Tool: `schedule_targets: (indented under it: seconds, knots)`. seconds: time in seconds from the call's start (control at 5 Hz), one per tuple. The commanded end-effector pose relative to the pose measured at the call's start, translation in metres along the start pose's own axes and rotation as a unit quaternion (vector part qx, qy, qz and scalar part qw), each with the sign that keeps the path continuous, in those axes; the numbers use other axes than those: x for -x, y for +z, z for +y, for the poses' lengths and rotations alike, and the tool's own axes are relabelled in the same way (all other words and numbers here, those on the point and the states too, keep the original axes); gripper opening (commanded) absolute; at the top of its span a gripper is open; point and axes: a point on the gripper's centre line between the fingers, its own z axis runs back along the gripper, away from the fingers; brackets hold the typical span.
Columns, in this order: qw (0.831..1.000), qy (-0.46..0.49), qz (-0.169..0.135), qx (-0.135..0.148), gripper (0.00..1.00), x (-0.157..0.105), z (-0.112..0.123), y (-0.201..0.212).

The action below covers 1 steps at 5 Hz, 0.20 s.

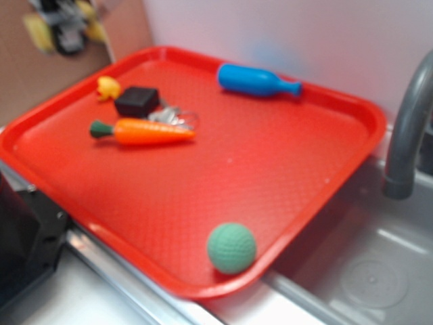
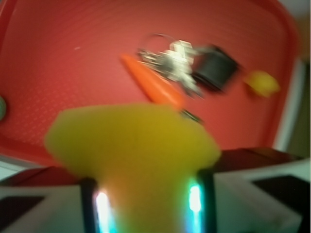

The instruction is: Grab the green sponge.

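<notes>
Fingers [image 2: 92,204] pinch green sponge [image 2: 131,145] at narrow end, raised above red tray [image 2: 48,73]. Foam squashy; you risk slip onto carrot [image 2: 153,85] at 12 o'clock.

Clamped between the gripper [image 2: 148,204] fingers [image 2: 95,206] — the green sponge [image 2: 131,141], yellow and blurred. Farther off on the red tray [image 2: 63,53] — orange carrot [image 2: 153,85], keys [image 2: 175,63], black box [image 2: 216,68], small yellow toy [image 2: 262,82].
</notes>
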Motion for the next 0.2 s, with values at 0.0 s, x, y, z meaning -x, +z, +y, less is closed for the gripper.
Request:
schedule_targets:
  seconds: [0.0]
  knots:
    - [0.970, 0.242, -0.024, 0.004, 0.00, 0.0208, -0.0282, 0.0599]
